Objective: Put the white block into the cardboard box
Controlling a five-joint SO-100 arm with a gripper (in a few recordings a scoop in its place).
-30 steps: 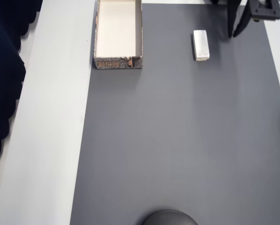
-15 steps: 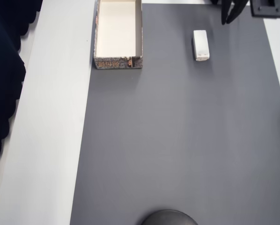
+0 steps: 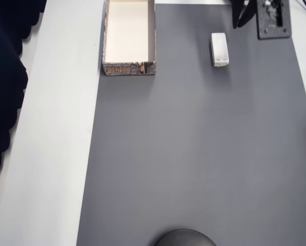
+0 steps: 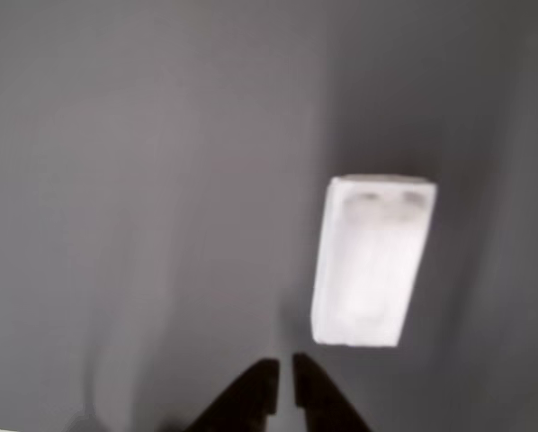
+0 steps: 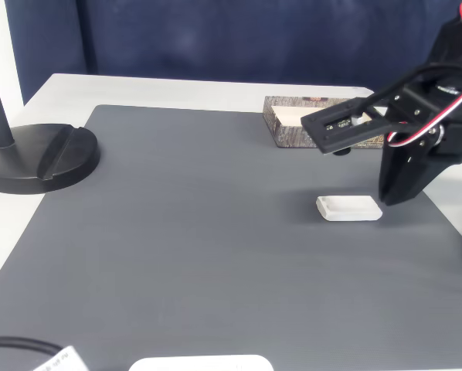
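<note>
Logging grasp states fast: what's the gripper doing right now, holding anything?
Gripper: closed, fingers nearly touching, empty. The white block lies free on the grey mat.

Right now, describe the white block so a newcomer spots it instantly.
Start at the dark grey mat covering the table. In the overhead view, look near its top right, right of the cardboard box. The white block lies flat there: small, plain, rectangular, alone on the mat.

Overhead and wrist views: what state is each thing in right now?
Block: flat on the grey mat, not gripped, outside the box.
Box: open top, nothing inside.
Gripper: shut, holding nothing, above the mat beside the block.
</note>
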